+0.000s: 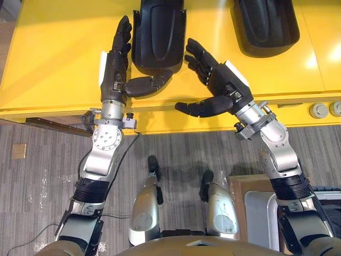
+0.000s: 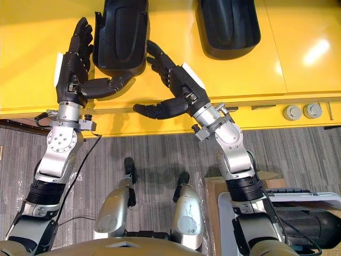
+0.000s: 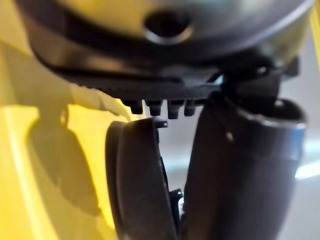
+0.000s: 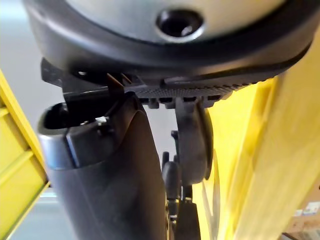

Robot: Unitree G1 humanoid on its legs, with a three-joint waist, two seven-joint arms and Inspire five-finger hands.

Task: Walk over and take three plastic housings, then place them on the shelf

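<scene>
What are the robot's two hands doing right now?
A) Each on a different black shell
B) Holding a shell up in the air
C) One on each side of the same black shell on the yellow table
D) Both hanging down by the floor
C: the left hand and right hand, both open, flank one black housing lying on the yellow table; the other housing lies apart to the right.

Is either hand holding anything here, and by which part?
Nothing is held yet. The left hand and right hand are open on either side of one plastic housing; the left thumb lies by its near end.
</scene>
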